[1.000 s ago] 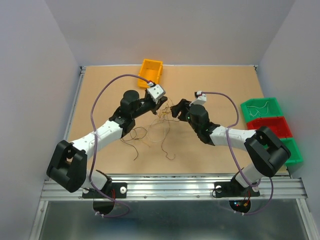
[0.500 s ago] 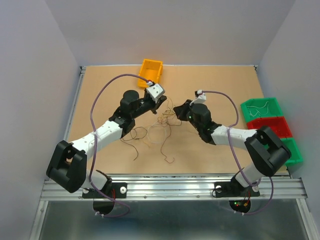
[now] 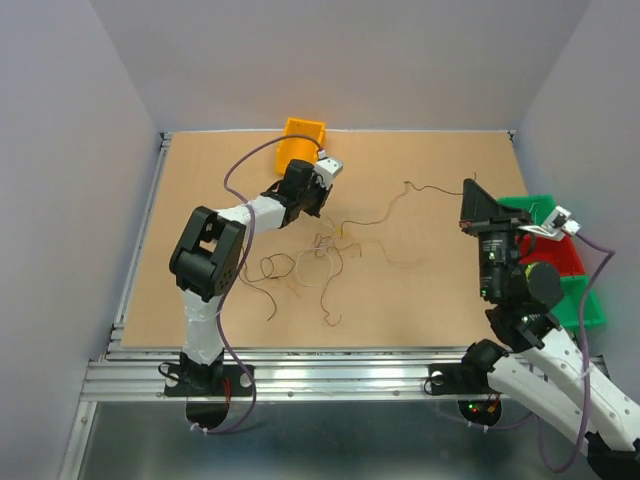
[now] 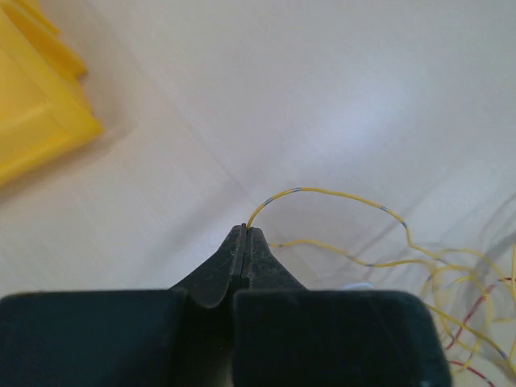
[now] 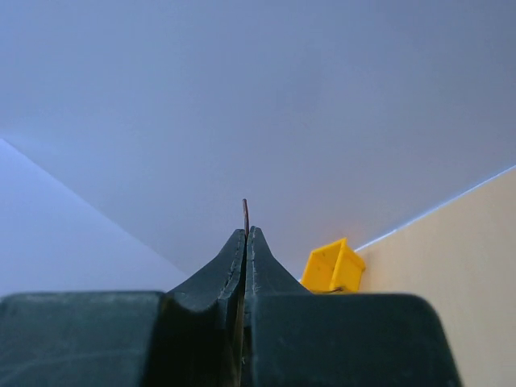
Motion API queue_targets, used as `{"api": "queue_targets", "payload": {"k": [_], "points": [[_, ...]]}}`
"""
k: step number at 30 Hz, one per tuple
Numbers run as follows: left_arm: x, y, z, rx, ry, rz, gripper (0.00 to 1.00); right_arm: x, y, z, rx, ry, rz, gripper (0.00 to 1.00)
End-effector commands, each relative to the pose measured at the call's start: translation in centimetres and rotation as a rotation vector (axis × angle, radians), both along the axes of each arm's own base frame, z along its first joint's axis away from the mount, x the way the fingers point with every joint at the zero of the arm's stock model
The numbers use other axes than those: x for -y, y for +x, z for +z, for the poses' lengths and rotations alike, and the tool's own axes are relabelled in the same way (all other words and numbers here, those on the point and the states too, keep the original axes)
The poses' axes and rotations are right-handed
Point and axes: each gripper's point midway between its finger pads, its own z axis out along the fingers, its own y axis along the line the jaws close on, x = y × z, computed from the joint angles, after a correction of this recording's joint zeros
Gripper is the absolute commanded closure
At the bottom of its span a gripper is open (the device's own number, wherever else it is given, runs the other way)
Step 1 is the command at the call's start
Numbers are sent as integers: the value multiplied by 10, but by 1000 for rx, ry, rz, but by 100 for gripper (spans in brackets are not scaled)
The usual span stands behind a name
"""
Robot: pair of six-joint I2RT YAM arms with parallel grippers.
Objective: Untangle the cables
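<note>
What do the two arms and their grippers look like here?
The left arm and right arm have white links between bulky black joints. A thin purple cable loops along each to a small white wrist camera. The left gripper and right gripper are matte black; their jaws taper to narrow pointed tips.

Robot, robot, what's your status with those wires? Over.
Left end effector shut on yellow wire. Right end effector shut on dark wire, raised. Tangle remains. Bin close to left side.
</note>
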Motion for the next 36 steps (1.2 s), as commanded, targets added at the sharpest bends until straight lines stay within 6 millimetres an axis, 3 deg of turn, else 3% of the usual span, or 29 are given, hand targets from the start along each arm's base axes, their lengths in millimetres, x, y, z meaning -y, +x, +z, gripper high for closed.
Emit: {"api": "queue_targets", "payload": {"k": [1,3,7,8,9,10,11,12,13,14,15,21,25,26,31,33,36], "points": [[14,-8,13,-35,-14,-66,100,34,-14,-20,-48,-42,-118,100],[18,-17,16,-32,-34,-110,99,40,-20,-18,-33,-29,-125,99],[23,-34,46,37,-104,-193,56,31,-19,-21,-39,-58,-90,99],[24,-35,75,114,-143,-202,51,27,-17,-21,-40,-69,-76,99],[21,-47,72,116,-152,-220,43,22,-15,-21,-41,-82,-60,99],[21,-52,80,141,-168,-237,42,15,-15,-18,-34,-99,-28,99],[21,-57,108,217,-203,-256,40,7,-10,-21,-46,-118,-7,100],[20,-69,107,218,-216,-286,36,-1,-9,-19,-41,-135,26,99],[20,-76,130,280,-248,-311,32,-7,-8,-20,-43,-145,47,99],[20,-82,137,301,-260,-333,31,-15,-3,-24,-54,-162,68,99],[22,-96,133,292,-273,-384,27,-25,-5,-23,-42,-178,118,99],[37,-144,154,378,-311,-546,9,-63,-12,-14,9,-193,314,99],[55,-177,153,424,-295,-648,6,-80,-26,-5,48,-162,436,99],[68,-193,154,440,-293,-683,6,-83,-28,-3,52,-139,457,100],[82,-185,149,484,-255,-578,6,-92,-39,4,78,-98,542,100],[84,-160,147,477,-236,-467,7,-95,-40,4,80,-94,558,100],[88,-144,143,464,-235,-405,8,-99,-41,3,77,-86,584,99]]}}
